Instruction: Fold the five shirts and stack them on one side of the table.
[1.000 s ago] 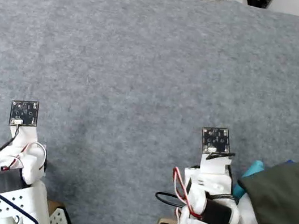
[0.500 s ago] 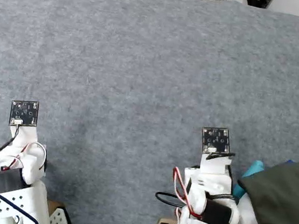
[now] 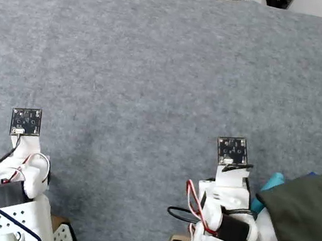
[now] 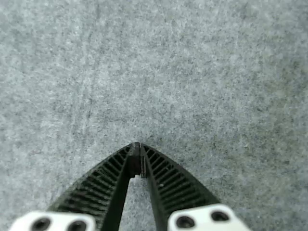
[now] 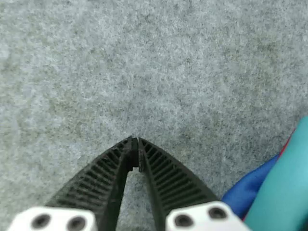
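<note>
both the left gripper (image 4: 136,147) and right gripper (image 5: 135,140) sit pinched closed on nothing over the table (image 3: 158,64). the shirts (image 3: 303,212) lie heaped just beside the right arm (image 3: 224,224), so a grab risks dragging several layers together.

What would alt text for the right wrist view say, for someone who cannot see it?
The right arm's black ribbed end effector, shut tip to tip on nothing, hangs over the grey felt-covered table. At the picture's edge, apart from it, lie teal cloth and blue cloth.
</note>
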